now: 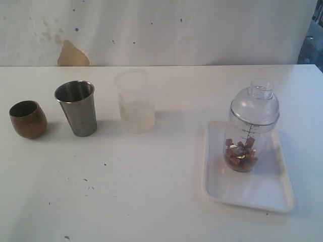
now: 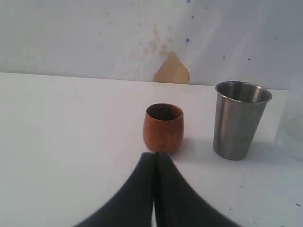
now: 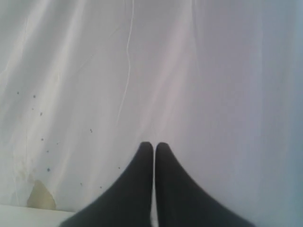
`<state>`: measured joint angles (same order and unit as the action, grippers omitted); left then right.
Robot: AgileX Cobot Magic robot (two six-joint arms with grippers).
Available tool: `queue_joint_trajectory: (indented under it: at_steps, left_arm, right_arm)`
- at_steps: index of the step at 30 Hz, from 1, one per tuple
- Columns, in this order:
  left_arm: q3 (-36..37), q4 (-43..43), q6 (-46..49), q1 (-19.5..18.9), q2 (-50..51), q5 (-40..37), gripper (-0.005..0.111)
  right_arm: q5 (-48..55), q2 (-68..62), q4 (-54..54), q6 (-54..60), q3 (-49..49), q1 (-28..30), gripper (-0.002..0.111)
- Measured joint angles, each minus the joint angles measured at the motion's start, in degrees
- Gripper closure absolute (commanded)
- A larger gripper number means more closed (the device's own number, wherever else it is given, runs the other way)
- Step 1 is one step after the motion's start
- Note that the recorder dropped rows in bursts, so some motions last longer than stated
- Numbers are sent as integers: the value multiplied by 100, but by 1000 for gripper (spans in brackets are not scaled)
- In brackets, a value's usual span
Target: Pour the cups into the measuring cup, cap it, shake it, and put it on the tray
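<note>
Left claw (image 2: 154, 156) well short of wooden cup (image 2: 163, 128)

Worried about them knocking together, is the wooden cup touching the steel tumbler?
Apart. The left wrist view shows bare table between the wooden cup and the steel tumbler; the exterior view shows the same gap.

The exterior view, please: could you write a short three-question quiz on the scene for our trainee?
1. True or false: the measuring cup stands on the tray with a domed lid on.
2. Which stands nearest the frosted cup? A) wooden cup B) steel tumbler C) measuring cup
3. Fill in: the left claw and the right claw are both ____.
Key: 1 true; 2 B; 3 shut.
</note>
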<state>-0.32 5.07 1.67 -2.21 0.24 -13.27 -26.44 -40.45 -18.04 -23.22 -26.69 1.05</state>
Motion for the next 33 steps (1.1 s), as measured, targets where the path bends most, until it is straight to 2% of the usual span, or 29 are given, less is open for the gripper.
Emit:
queue_joint_trajectory:
  at_steps: [10, 18, 33]
  left_arm:
    - [0, 0, 0, 0, 0, 0, 107]
    - [0, 0, 0, 0, 0, 0, 107]
    - [0, 0, 0, 0, 0, 0, 107]
  right_arm:
    - [2048, 2124, 11, -471, 0, 0, 108]
    - [3334, 3268, 11, -548, 0, 0, 108]
    - [3638, 3563, 11, -568, 0, -71, 108]
